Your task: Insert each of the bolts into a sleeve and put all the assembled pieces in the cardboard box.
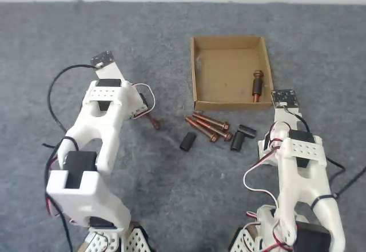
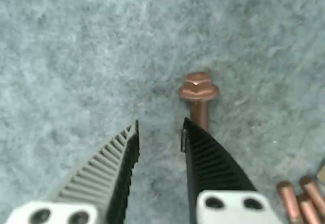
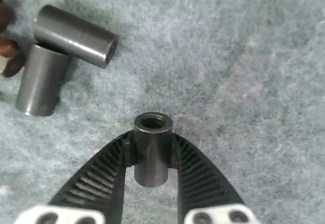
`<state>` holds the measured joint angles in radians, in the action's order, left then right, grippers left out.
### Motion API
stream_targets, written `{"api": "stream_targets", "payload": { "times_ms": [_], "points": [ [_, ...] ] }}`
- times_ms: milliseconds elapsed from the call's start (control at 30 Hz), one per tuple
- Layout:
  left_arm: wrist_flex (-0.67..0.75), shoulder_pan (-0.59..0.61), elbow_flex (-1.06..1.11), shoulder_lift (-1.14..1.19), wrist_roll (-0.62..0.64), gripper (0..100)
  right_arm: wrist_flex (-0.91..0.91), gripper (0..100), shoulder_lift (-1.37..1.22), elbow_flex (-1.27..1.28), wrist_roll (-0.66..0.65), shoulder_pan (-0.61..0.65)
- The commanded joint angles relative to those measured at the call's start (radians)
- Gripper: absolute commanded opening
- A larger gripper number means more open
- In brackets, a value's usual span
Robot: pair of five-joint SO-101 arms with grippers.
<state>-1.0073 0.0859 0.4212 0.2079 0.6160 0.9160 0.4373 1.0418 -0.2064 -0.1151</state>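
Note:
My left gripper (image 2: 160, 124) is open just above the grey carpet. A copper bolt (image 2: 198, 91) lies beside one fingertip, outside the gap, with its shank running under that finger; it is the lone bolt (image 1: 155, 123) left of the group. My right gripper (image 3: 151, 138) is shut on a dark sleeve (image 3: 151, 155) held upright, bore towards the camera. Two more sleeves (image 3: 75, 35) (image 3: 39, 80) lie touching beyond it. Three bolts (image 1: 207, 126) and a loose sleeve (image 1: 187, 141) lie in front of the cardboard box (image 1: 195, 72). One assembled piece (image 1: 257, 86) rests inside the box.
The pair of sleeves (image 1: 241, 136) lies between the bolts and the right arm (image 1: 297, 149). The left arm (image 1: 100, 120) stretches over the carpet left of the box. Several bolt ends (image 2: 299, 196) show at the edge of the left wrist view.

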Motion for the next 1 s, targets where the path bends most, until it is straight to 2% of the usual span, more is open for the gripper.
{"api": "stream_targets", "payload": {
  "times_ms": [0,167,333,467,600,700,967],
  "points": [
    [-0.041,-0.006,-0.045,-0.089,0.011,14,-0.013,0.9,0.047,-0.003,-0.014,-0.002],
    [0.035,-0.025,0.035,-0.17,0.011,14,-0.013,0.9,0.047,-0.003,-0.014,-0.002],
    [0.064,-0.057,0.044,-0.169,0.014,14,-0.013,0.9,0.047,-0.003,-0.014,-0.002],
    [0.141,-0.054,0.065,-0.167,0.015,14,-0.013,0.9,0.047,-0.003,-0.014,-0.002],
    [0.206,-0.057,0.105,-0.167,0.098,14,-0.013,0.9,0.047,-0.003,-0.014,-0.002],
    [0.235,-0.06,0.119,-0.167,0.114,14,-0.013,0.9,0.047,-0.003,-0.014,-0.002],
    [0.219,-0.054,0.038,-0.035,0.115,14,-0.013,0.9,0.047,-0.003,-0.011,-0.002]
  ]
}}
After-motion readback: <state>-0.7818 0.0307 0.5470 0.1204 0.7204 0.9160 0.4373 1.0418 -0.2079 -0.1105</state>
